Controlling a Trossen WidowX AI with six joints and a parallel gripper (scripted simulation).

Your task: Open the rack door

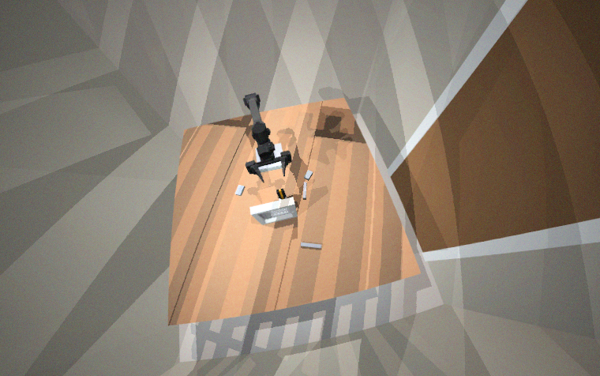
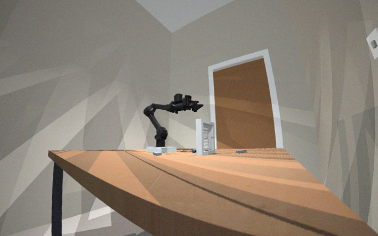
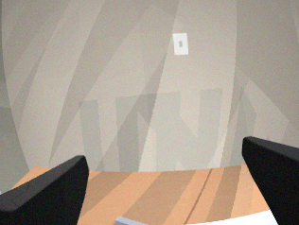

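Pincer (image 1: pixel 273 177) (image 2: pixel 199 105) (image 3: pixel 166 157): spread nearly full, holding nothing, above the frame, likely kept high for clearance | rack door (image 1: pixel 273 211) (image 2: pixel 209 137): upright on desk (image 1: pixel 350 247) (image 2: pixel 180 182) (image 3: pixel 137 191), right of centre in exterior view | wall switch (image 2: pixel 376 43) (image 3: pixel 181 43): beyond, upper right

Matte black arm (image 1: pixel 260 133) (image 2: pixel 154 119), blocky joints, slim links, end effector (image 1: pixel 274 177) (image 2: pixel 200 104) (image 3: pixel 166 157) with tapered black fingers
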